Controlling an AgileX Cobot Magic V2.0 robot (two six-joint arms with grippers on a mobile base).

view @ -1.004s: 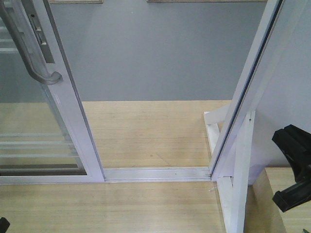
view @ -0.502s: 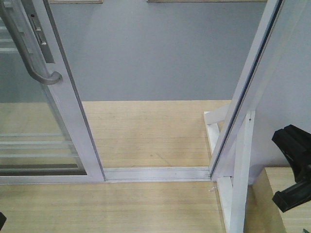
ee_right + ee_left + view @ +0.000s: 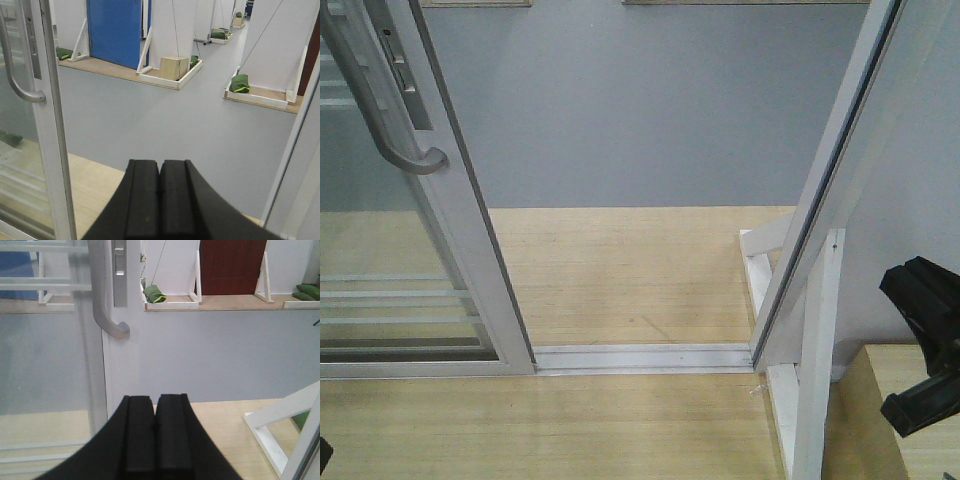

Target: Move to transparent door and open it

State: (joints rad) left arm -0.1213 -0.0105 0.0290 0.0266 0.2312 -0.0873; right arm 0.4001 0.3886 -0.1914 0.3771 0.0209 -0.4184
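The transparent door (image 3: 470, 250) stands at the left, a glass panel in a white frame with thin white horizontal bars low down. Its curved grey handle (image 3: 380, 110) is at the upper left. The door is slid left, and a wide gap lies between it and the white jamb (image 3: 825, 190). My left gripper (image 3: 155, 405) is shut and empty, below and right of the handle (image 3: 102, 300) and apart from it. My right gripper (image 3: 160, 167) is shut and empty, in front of the gap, with the door frame (image 3: 52, 140) and handle (image 3: 15, 80) to its left.
A metal floor track (image 3: 640, 357) crosses the wooden platform (image 3: 620, 270), with grey floor beyond. A white brace (image 3: 815, 370) props the right jamb. My right arm's black part (image 3: 925, 340) shows at the right edge. Distant platforms hold green bags (image 3: 240, 82) and a box (image 3: 173, 66).
The black tip at the lower left corner of the front view has shifted slightly. The door and the right arm have not moved.
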